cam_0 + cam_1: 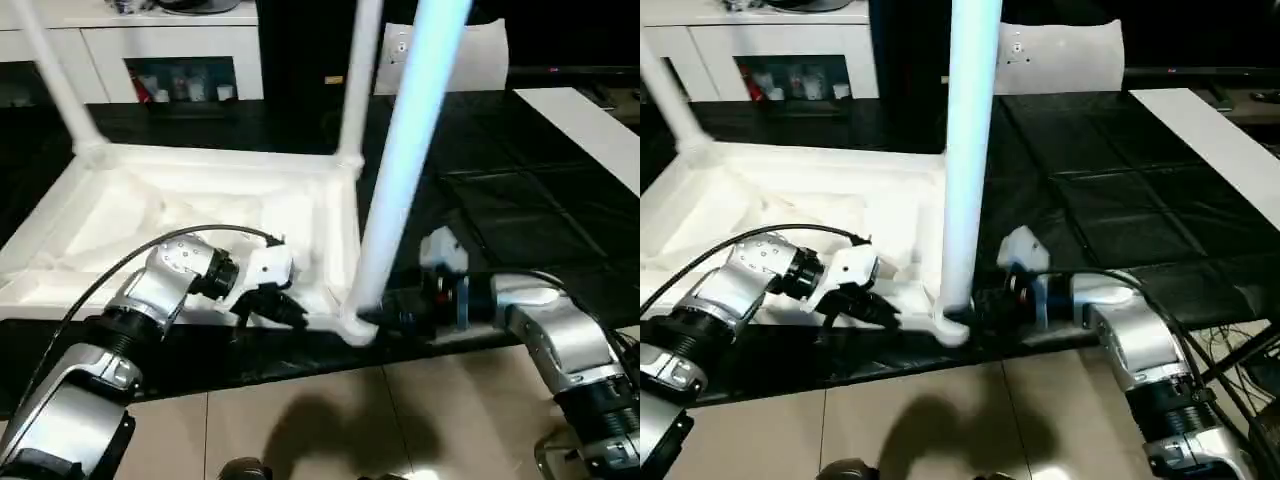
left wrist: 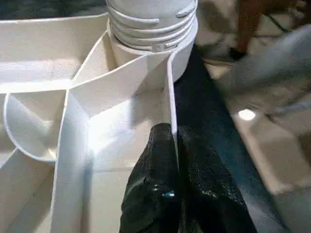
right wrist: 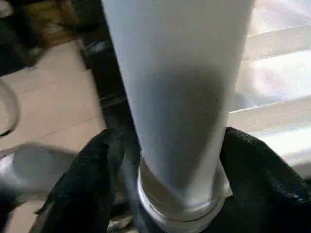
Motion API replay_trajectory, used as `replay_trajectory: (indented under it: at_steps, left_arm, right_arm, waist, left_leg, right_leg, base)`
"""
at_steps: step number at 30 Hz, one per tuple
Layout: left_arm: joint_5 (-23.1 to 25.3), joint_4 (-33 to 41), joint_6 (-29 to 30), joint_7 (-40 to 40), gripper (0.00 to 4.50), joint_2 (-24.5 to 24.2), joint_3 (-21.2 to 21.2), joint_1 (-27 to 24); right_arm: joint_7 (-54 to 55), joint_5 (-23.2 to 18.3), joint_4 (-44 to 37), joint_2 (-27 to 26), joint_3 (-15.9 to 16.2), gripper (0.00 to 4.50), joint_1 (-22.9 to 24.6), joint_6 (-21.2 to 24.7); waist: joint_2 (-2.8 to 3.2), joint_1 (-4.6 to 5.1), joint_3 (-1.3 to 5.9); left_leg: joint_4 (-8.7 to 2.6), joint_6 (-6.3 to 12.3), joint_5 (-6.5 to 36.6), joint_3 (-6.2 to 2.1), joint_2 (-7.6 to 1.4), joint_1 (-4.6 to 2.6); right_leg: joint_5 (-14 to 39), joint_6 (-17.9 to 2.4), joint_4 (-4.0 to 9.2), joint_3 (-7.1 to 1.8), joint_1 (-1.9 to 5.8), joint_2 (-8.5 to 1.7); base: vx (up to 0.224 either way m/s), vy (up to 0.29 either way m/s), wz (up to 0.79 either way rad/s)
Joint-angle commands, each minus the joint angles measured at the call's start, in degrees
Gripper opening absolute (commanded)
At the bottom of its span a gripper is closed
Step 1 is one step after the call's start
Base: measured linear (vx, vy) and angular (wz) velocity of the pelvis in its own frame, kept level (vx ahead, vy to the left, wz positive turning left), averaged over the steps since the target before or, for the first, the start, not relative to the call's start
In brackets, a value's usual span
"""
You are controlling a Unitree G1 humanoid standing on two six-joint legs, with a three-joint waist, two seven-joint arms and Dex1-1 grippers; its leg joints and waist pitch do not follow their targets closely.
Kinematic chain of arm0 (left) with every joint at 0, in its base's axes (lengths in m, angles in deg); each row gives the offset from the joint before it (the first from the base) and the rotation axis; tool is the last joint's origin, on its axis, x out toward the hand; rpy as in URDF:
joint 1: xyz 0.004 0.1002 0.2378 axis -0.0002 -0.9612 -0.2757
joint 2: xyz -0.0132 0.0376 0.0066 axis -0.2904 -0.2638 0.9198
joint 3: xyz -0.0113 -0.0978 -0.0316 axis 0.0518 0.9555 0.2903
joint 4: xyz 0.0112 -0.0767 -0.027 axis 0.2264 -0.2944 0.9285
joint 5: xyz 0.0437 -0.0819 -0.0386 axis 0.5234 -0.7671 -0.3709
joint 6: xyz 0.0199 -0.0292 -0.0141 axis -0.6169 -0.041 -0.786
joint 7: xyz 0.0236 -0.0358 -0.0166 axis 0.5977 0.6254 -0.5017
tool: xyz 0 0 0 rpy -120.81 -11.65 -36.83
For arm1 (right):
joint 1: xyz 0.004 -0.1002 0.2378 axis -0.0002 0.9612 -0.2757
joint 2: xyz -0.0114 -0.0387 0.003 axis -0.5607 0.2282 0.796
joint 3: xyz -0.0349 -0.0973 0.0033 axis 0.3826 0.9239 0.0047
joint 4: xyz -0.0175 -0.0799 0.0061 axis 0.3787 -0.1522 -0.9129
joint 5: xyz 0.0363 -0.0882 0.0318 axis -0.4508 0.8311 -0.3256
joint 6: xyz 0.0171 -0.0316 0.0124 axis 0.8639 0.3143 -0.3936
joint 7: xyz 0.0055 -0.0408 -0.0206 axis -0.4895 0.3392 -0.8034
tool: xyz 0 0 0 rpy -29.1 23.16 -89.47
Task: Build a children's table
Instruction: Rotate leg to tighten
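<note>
Three upright legs (image 1: 405, 160) on upturned top (image 1: 130, 215)

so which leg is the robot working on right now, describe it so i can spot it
Find the upturned white table top on the black surface. Legs rise from its corners; this leg stands in the near corner socket beside the right tool, closest to the camera and looking bluish.

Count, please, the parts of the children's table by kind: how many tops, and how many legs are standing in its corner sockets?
Table top, lying underside up: 1
Legs standing in corner sockets: 3, the near leg, the far middle leg and the far left leg
Total: 4 parts
</note>
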State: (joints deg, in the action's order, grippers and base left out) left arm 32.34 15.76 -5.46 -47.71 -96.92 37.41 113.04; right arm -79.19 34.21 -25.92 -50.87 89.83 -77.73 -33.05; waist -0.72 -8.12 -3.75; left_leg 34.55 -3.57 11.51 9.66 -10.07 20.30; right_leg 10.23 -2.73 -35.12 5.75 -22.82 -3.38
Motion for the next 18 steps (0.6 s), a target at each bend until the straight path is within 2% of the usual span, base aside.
replay_trajectory:
  at_steps: [1,7,13,15,16,18]
  left_arm:
    - [-0.2,0.8,-2.3,-4.3,0.0,0.3,-1.9,2.0]
    - [-0.4,0.4,-2.4,-5.7,0.0,0.7,-2.0,2.6]
    - [-1.6,0.3,0.0,-3.4,0.0,1.7,0.1,2.3]
    - [-1.8,0.6,1.2,-1.4,0.0,2.2,0.9,1.9]
    - [-1.0,0.8,2.8,1.9,0.0,2.7,1.4,1.5]
    - [0.2,0.7,6.2,7.2,0.0,3.7,2.3,1.1]
  right_arm:
    - [-3.1,-1.0,-1.5,0.5,1.5,2.9,-0.1,-0.4]
    - [-5.2,-1.2,-1.2,0.1,2.9,2.48,-0.6,0.1]
    - [-4.7,-4.8,-4.5,-0.2,1.4,2.12,1.0,5.1]
    - [-2.8,-5.2,-5.5,-0.9,0.8,2.07,1.9,6.2]
    - [1.2,-4.6,-6.4,-2.4,0.0,2.06,2.8,6.8]
    - [8.5,-2.1,-6.3,-5.1,-1.2,2.05,3.5,6.2]
  waist:
    - [0.44,0.14,4.56]
    - [0.36,-0.18,4.49]
    - [0.32,-0.41,4.62]
    - [0.36,-0.45,4.59]
    - [0.23,-0.57,4.56]
    - [0.38,-0.35,4.37]
  left_leg:
    - [-3.69,3.59,6.2,-0.94,-3.89,-0.38]
    - [-3.79,2.88,6.7,-0.96,-3.8,-0.31]
    - [-3.69,2.98,5.7,-0.94,-3.8,-0.31]
    - [-3.7,3.01,5.5,-0.92,-3.79,-0.26]
    - [-3.74,2.87,5.7,-0.92,-3.81,-0.35]
    - [-3.92,1.81,6.9,-1.03,-3.8,-0.51]
  right_leg:
    - [11.1,-10.1,4.21,-3.96,3.51,-5.99]
    - [13.1,-9.3,4.43,-3.88,3.51,-6.04]
    - [12.7,-8.9,4.32,-3.87,3.5,-5.96]
    - [12.4,-8.9,4.34,-3.92,3.49,-5.9]
    - [12.9,-8.6,4.43,-3.91,3.4,-5.94]
    - [15.1,-8.1,4.7,-3.85,3.13,-6.04]
  base:
    - [0.0,0.0,0.0]
    - [0.0,0.0,0.0]
    - [0.0,0.0,0.0]
    - [0.0,0.0,0.0]
    - [0.0,0.0,0.0]
    - [0.0,0.0,0.0]
